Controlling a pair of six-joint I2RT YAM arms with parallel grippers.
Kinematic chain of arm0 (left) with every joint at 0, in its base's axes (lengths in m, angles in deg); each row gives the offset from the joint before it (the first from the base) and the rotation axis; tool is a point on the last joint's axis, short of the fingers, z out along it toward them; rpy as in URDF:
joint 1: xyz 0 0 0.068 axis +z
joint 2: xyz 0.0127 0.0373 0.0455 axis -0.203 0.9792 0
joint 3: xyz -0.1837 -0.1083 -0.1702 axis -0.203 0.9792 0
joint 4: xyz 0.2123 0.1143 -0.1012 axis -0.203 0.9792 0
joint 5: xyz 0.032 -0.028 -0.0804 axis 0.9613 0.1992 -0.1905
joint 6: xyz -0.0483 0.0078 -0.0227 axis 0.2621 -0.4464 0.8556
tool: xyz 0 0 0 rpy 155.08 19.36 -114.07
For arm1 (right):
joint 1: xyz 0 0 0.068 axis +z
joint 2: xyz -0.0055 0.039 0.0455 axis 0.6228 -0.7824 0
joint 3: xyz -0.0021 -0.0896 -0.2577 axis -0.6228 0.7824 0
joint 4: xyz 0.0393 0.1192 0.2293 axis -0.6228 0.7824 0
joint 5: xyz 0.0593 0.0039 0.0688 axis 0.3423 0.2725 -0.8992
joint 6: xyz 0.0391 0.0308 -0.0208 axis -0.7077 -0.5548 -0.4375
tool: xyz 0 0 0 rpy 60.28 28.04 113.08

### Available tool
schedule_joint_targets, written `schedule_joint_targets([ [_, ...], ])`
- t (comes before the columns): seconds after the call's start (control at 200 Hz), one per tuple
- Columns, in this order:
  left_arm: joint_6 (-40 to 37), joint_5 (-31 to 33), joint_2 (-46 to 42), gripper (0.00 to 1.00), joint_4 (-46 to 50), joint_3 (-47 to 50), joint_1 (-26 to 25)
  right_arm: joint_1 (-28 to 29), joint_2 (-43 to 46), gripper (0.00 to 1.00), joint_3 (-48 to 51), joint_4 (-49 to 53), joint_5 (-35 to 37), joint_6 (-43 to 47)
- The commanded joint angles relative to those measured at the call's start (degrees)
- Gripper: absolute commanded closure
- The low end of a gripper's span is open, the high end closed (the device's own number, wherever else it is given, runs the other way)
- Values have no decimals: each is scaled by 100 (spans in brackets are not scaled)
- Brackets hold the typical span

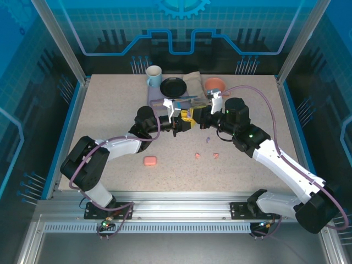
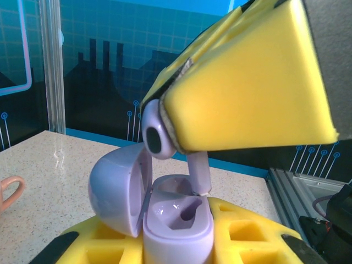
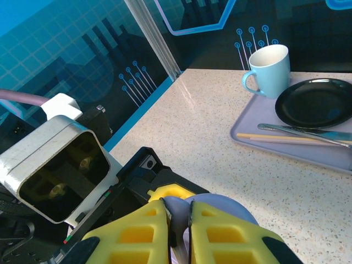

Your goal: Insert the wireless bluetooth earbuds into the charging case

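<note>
My right gripper [image 3: 179, 225] pinches the lilac earbud [image 2: 159, 135], its stem at the slot of the open case [image 2: 179, 220], which my left gripper [image 2: 170, 245] clamps above the bench [image 1: 110, 137] middle. I'd keep the stem upright and lower slowly.

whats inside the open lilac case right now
Near socket of the lilac charging case is empty. The stem of the lilac earbud reaches the far socket, whose floor is hidden.
</note>
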Motion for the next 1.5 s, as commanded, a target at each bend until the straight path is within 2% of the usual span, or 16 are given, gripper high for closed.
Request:
schedule_joint_targets([
  [0.0, 157, -169, -26, 100, -116, -206, -38, -10, 72, 87, 57, -195, 34, 94],
  [0.36, 407, -167, -35, 100, -280, -249, -42, -3, 124, 89, 271, -273, 175, 152],
  [0.785, 339, -51, -19, 100, -220, -301, -48, 75, 230, 90, 355, -211, 17, 99],
  [0.935, 195, -77, -35, 100, -124, -289, -44, 65, 391, 80, 389, -138, 123, 47],
  [1.096, 70, -139, -43, 100, -78, -226, -42, -87, 626, 54, 217, 53, 158, -129],
  [1.231, -23, -152, -70, 100, 11, -191, -44, -259, 655, 46, -76, 394, 41, -346],
  [1.411, -106, -173, -157, 100, 97, -165, -49, -361, 401, 42, -615, 1273, 140, -590],
  [1.491, -248, -163, -282, 100, 316, -132, -43, -519, 328, 38, -751, 1706, 330, -761],
])
